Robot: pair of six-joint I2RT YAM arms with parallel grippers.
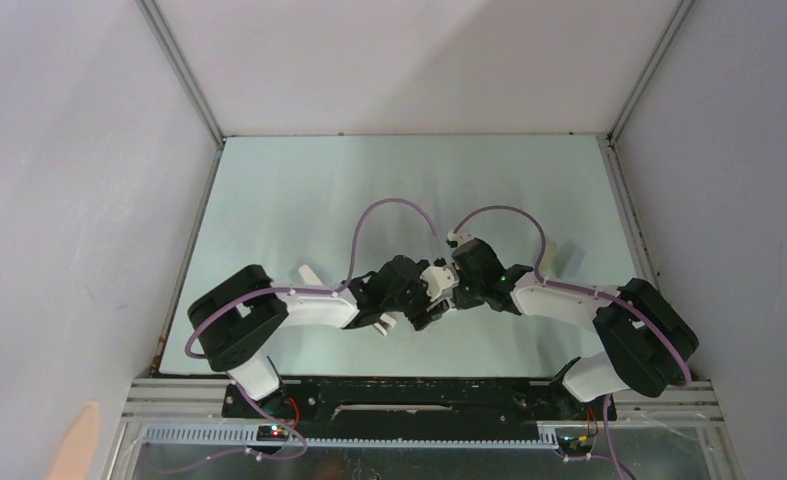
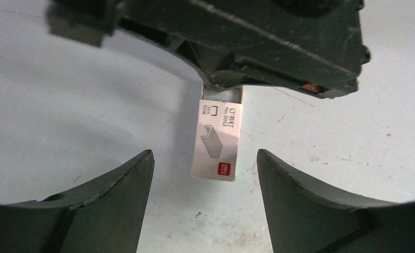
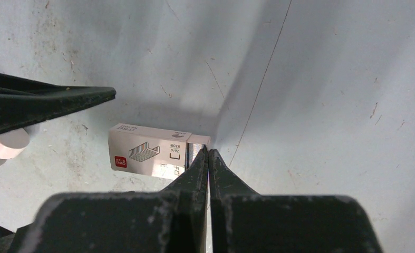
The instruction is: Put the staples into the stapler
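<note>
Pale scuffed table (image 1: 299,190), white walls (image 1: 399,60); left tool (image 2: 205,154) agape, empty; right tool (image 3: 208,151) shut at the staples (image 3: 147,152).

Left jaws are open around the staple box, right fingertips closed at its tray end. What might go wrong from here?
1. The left gripper stands open on either side of the staple box, not touching it. Unheld, the box may slide along if the tray is pulled.
2. The right gripper is shut at the end of the grey tray. Any hold there looks thin and may slip off.
</note>
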